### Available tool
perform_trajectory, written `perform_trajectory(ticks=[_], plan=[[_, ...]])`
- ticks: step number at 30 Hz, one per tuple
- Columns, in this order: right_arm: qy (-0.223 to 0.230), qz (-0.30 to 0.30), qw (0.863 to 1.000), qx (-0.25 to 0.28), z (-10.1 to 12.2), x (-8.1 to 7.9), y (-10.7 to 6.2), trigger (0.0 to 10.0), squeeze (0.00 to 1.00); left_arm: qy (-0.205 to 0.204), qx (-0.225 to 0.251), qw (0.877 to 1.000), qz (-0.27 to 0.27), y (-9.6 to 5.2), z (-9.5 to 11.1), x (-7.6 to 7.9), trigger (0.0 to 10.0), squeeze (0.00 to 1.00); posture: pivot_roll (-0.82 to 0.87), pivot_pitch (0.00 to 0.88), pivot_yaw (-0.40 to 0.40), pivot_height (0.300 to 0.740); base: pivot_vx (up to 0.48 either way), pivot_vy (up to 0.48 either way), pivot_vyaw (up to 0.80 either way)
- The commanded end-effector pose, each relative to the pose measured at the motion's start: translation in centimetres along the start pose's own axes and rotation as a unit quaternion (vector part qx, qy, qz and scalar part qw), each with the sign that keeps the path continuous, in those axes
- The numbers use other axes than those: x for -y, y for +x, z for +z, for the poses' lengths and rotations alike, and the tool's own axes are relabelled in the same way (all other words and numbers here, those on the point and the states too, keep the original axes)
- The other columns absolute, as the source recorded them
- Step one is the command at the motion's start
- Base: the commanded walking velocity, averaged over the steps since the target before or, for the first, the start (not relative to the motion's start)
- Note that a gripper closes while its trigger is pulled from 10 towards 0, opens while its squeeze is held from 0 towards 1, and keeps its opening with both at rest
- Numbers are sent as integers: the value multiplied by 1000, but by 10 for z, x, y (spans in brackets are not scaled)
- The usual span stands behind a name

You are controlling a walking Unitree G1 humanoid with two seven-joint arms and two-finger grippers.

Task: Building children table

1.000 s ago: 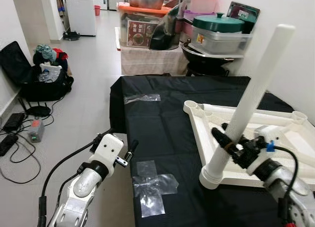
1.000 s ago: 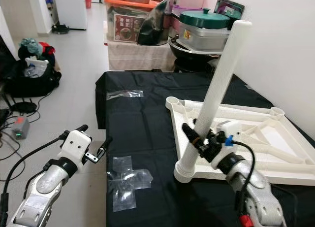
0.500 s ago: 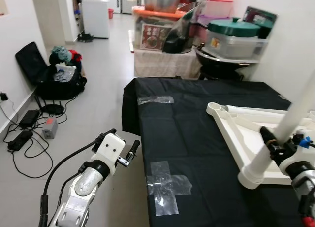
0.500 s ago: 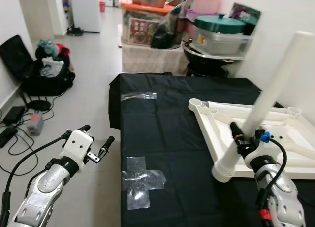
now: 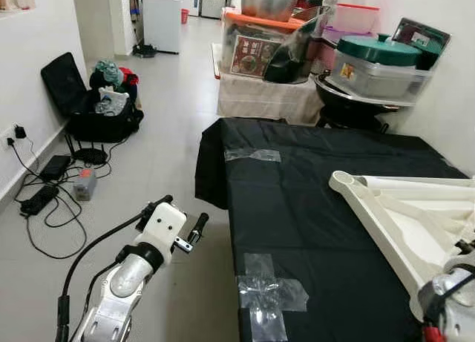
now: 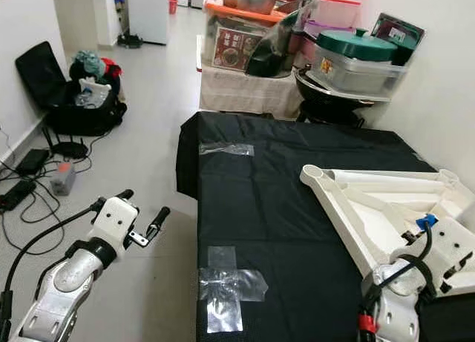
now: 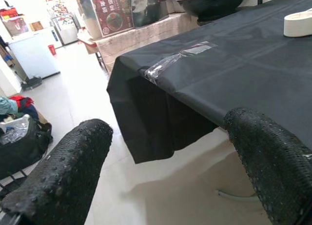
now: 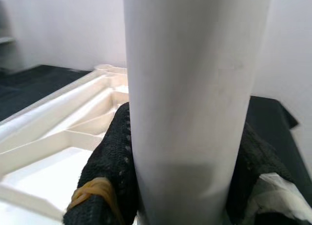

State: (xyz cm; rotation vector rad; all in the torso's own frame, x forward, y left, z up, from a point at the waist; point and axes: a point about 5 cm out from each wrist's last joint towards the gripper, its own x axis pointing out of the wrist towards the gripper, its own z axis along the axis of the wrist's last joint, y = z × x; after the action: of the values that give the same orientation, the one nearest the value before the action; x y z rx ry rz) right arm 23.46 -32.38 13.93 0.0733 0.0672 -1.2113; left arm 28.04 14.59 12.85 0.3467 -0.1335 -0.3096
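Observation:
The white table top (image 6: 386, 208) lies upside down on a table under a black cloth (image 6: 260, 193), its ribs and corner sockets facing up. In the right wrist view a thick white table leg (image 8: 195, 88) stands close in front of that underside (image 8: 63, 132), and my right gripper (image 8: 180, 161) is shut on it, one black finger on each side. My right arm (image 6: 404, 283) sits at the table top's near edge. My left gripper (image 5: 185, 208) hangs open over the floor, left of the table and holding nothing.
Clear tape patches (image 6: 226, 286) stick to the cloth near the front and at the far left edge (image 6: 226, 149). A black bag (image 6: 78, 97), cables and a small box (image 6: 61, 177) lie on the floor at left. Pots and containers (image 6: 349, 56) crowd the back.
The head view has swung left, so the leg has slid off the right edge of the eye views. The left arm holds the same pose.

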Motion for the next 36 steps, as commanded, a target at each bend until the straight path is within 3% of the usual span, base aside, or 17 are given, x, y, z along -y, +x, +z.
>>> perform_trajectory(ticks=[1, 5, 6, 7, 8, 12, 14, 18, 19, 21, 22, 25, 26, 28, 29, 33, 36], plan=[[-73, -33, 994, -75, -37, 17, 7, 10000, 0, -4, -5, 1000, -9, 0, -2, 6, 10000, 0, 36, 0, -122, 740, 0, 0, 0], [-35, 18, 998, -55, -29, 7, 8, 10000, 0, -4, -5, 1000, -10, 0, -3, 6, 10000, 0, 38, 0, -124, 740, 0, 0, 0], [9, 66, 997, -26, -19, -2, 5, 10000, 345, -5, -5, 1000, -10, -1, -3, 7, 10000, 0, 39, 0, -126, 740, 0, 0, 0], [9, 66, 997, -26, -19, -2, 5, 10000, 345, -5, -5, 1000, -10, -1, -3, 7, 10000, 0, 39, 0, -126, 740, 0, 0, 0], [36, 98, 995, -5, -11, -7, 3, 10000, 1000, -6, -6, 1000, -11, -1, -3, 7, 10000, 0, 40, 0, -127, 740, 0, 0, 0], [52, 126, 991, 5, -5, -12, 1, 10000, 1000, -6, -6, 1000, -12, -1, -3, 8, 10000, 0, 40, 0, -127, 740, 0, 0, 0], [75, 264, 962, -1, 4, -35, -6, 10000, 0, -8, -6, 1000, -15, -1, -3, 9, 10000, 0, 40, 0, -128, 740, 0, 0, 0], [75, 264, 962, -1, 4, -35, -6, 10000, 0, -8, -6, 1000, -15, -1, -3, 9, 10000, 0, 40, 0, -128, 740, 0, 0, 0], [77, 372, 925, -8, 10, -49, -13, 10000, 0, -9, -6, 1000, -16, -1, -3, 9, 10000, 0, 38, 0, -126, 740, 0, 0, 0], [77, 372, 925, -8, 10, -49, -13, 10000, 0, -9, -6, 1000, -16, -1, -3, 9, 10000, 0, 38, 0, -126, 740, 0, 0, 0], [53, 495, 867, -8, 16, -55, -21, 10000, 0, -9, -6, 1000, -18, -1, -3, 10, 10000, 0, 37, 0, -133, 740, 0, 0, 0], [53, 495, 867, -8, 16, -55, -21, 10000, 0, -9, -6, 1000, -18, -1, -3, 10, 10000, 0, 37, 0, -133, 740, 0, 0, 0], [-7, 679, 734, -10, 24, -60, -44, 10000, 0, -10, -5, 1000, -21, 1, -3, 11, 10000, 0, 46, 0, -144, 740, 0, 0, 0], [-7, 679, 734, -10, 24, -60, -44, 10000, 0, -10, -5, 1000, -21, 1, -3, 11, 10000, 0, 46, 0, -144, 740, 0, 0, 0], [-29, 731, 682, -14, 24, -63, -56, 10000, 0, -10, -4, 1000, -22, 1, -3, 11, 10000, 0, 50, 0, -146, 740, 0, 0, 0], [-53, 784, 618, -14, 19, -72, -73, 10000, 0, -8, -3, 1000, -24, 2, -3, 12, 10000, 0, 69, 0, -157, 740, 0, 0, 0], [-53, 784, 618, -14, 19, -72, -73, 10000, 0, -8, -3, 1000, -24, 2, -3, 12, 10000, 0, 69, 0, -157, 740, 0, 0, 0]])
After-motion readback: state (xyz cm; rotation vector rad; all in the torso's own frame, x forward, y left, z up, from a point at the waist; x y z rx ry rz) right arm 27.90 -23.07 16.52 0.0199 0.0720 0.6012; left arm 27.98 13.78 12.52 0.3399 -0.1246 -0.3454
